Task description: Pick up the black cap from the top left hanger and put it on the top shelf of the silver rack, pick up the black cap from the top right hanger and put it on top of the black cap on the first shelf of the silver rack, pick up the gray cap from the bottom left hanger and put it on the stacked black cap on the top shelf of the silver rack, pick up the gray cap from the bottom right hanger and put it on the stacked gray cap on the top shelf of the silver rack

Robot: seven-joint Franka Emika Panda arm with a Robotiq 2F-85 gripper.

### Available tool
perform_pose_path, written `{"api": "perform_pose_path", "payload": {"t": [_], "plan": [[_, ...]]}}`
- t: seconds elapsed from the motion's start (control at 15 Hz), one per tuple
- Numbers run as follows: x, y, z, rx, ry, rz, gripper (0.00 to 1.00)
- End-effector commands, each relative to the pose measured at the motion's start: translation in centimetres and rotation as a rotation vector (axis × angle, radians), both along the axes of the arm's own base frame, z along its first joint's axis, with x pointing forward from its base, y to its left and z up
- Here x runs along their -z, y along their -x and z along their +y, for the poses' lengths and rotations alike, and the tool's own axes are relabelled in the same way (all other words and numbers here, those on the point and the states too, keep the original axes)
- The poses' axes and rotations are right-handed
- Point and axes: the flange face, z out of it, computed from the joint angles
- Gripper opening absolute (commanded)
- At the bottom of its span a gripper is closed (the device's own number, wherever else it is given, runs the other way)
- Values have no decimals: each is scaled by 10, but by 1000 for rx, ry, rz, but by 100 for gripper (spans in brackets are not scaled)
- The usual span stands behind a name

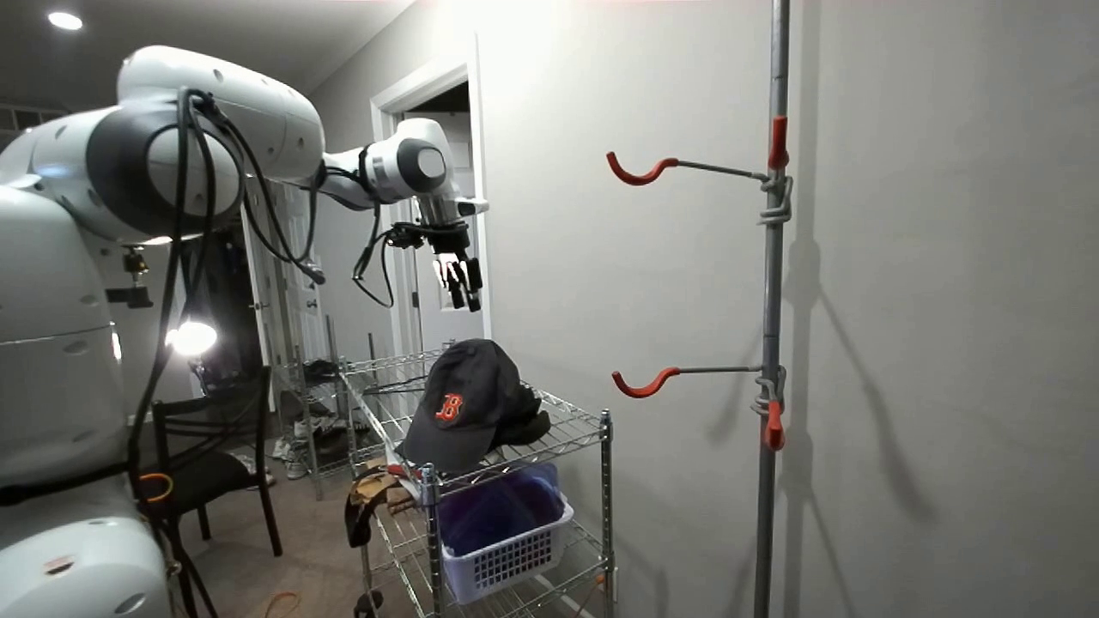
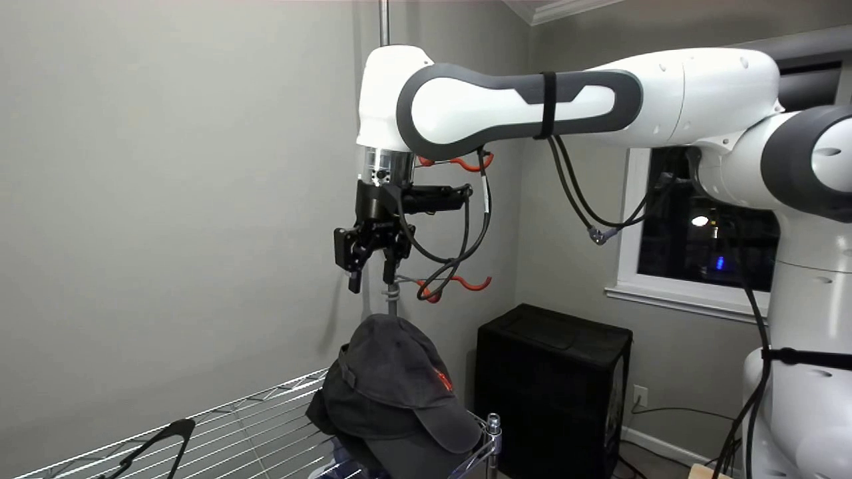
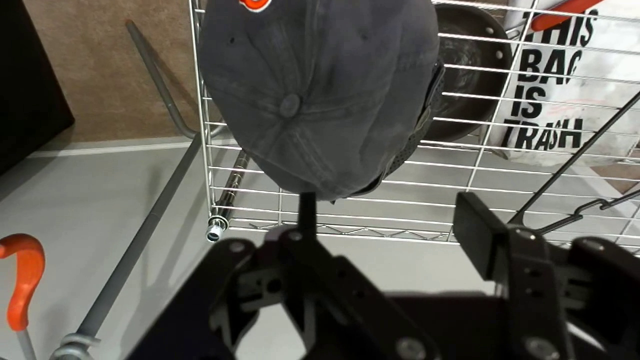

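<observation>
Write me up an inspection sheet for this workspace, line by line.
Surface: wire-grid top shelf of the silver rack.
Job's things: dark gray cap with a red-orange B, resting on at least one darker cap; exact count unclear.
Clutter: black frame-like item on the shelf; pale basket on the level below.
Gripper: open, above the caps, holding nothing.
Cables: black, hanging in loops along the arm.
Surroundings: pole with red hooks, large black box, chair, window.

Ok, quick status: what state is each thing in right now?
Tool: open, holding nothing
Lower cap: partly covered
Cap with red B: crown up, stacked on the lower cap
Top shelf: bearing these caps
Red-tipped hooks: all bare
White basket: upright, contents unclear
Chair: upright
Ceiling light: lit
Lamp: lit
</observation>
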Motion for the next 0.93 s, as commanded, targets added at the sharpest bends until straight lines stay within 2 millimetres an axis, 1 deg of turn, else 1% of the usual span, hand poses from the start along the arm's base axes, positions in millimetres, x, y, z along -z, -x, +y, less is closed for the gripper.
{"api": "perform_pose_path", "payload": {"t": [0.0,0.2,0.87], "plan": [[-3,0,-2,5,-5,2,78],[-7,2,-5,12,-12,4,96],[-8,2,-5,12,-13,5,97]]}}
